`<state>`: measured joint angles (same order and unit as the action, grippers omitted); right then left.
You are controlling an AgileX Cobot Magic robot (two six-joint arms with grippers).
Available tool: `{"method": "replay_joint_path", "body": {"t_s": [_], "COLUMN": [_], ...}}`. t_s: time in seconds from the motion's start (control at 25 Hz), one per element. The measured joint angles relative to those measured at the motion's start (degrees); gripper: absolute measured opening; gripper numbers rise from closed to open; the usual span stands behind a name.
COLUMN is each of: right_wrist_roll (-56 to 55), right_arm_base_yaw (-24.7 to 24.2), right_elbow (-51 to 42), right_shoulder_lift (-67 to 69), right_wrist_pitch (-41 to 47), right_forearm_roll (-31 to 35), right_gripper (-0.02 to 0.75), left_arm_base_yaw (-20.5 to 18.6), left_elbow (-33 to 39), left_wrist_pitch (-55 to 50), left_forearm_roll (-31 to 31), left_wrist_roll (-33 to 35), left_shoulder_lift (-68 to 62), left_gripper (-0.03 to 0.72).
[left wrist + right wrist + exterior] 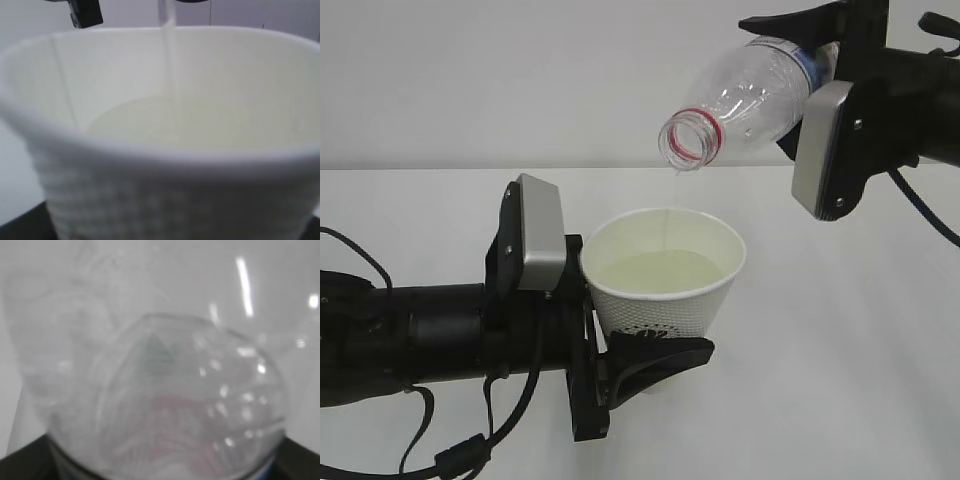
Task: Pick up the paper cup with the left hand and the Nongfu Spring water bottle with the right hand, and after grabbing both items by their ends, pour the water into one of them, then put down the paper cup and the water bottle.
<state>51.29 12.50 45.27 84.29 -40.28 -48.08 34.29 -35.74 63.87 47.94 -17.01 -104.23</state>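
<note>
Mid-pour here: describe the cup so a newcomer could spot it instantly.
Follow the black left arm across the white table to its tool. It grips a paper cup beneath the tilted water bottle. It is the only opaque white, dotted, open-topped container, partly filled.

The cup sits upright at centre, above the table, clamped low on its wall by the left gripper, whose arm extends to the left. The bottle hangs above and right of the cup, tilted mouth-down toward the left, its rear end in the right gripper. Water falls from the mouth into the cup.
</note>
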Motion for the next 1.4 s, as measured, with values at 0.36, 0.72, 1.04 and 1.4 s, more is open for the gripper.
{"method": "replay_joint_path", "body": {"t_s": [0.36,0.72,1.04,1.4], "right_wrist_roll": [-8.9,-20.2,-30.6,-37.9], "right_arm_base_yaw": [0.0,0.0,0.0,0.0], "right_elbow": [0.0,0.0,0.0,0.0], "right_shoulder_lift": [0.0,0.0,0.0,0.0], "right_wrist_pitch": [0.0,0.0,0.0,-0.1], "right_forearm_roll": [0.1,0.1,0.3,0.3], "right_gripper": [0.512,0.512,0.512,0.512], "left_arm_base_yaw": [0.0,0.0,0.0,0.0], "left_elbow": [0.0,0.0,0.0,0.0], "left_wrist_pitch": [0.0,0.0,0.0,0.0], "left_forearm_roll": [0.0,0.0,0.0,0.1], "left_wrist_roll": [0.0,0.0,0.0,0.0], "left_shoulder_lift": [0.0,0.0,0.0,0.0], "left_gripper": [0.496,0.496,0.496,0.496]}}
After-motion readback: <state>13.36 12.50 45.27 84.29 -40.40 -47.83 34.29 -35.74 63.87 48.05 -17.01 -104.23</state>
